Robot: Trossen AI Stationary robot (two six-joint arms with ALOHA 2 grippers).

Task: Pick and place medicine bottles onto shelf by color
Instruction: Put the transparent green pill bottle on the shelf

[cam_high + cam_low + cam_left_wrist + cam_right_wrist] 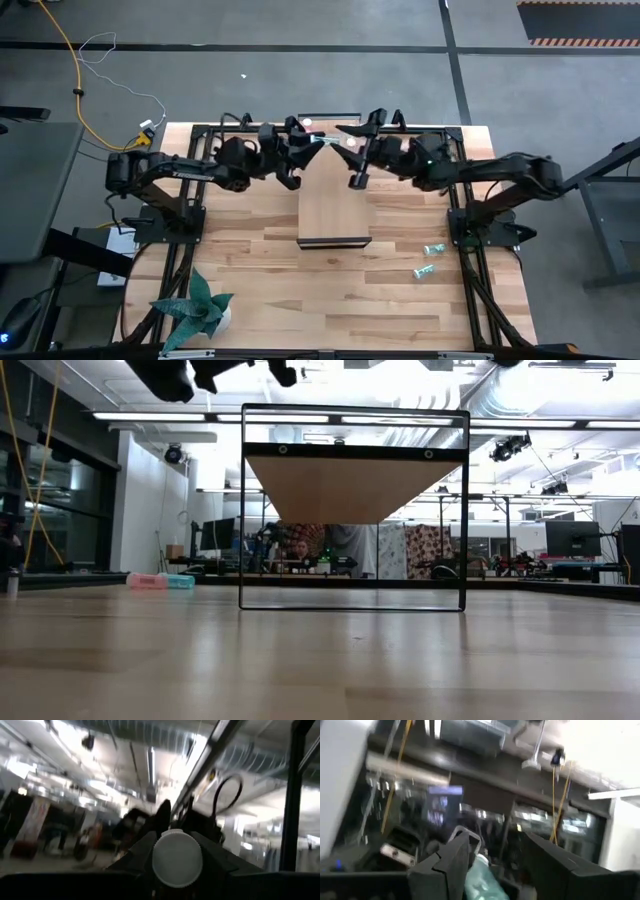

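Left gripper clamping white-capped vial, right gripper parted around teal vial, possibly one bottle, overhead unclear

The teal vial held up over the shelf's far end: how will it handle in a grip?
The teal vial looks only about as long as the fingers of the left gripper pinching it, so probably very light and easily twisted askew. Its round white cap and smooth-looking body suggest it could slip. Laid on its side, it would likely roll.
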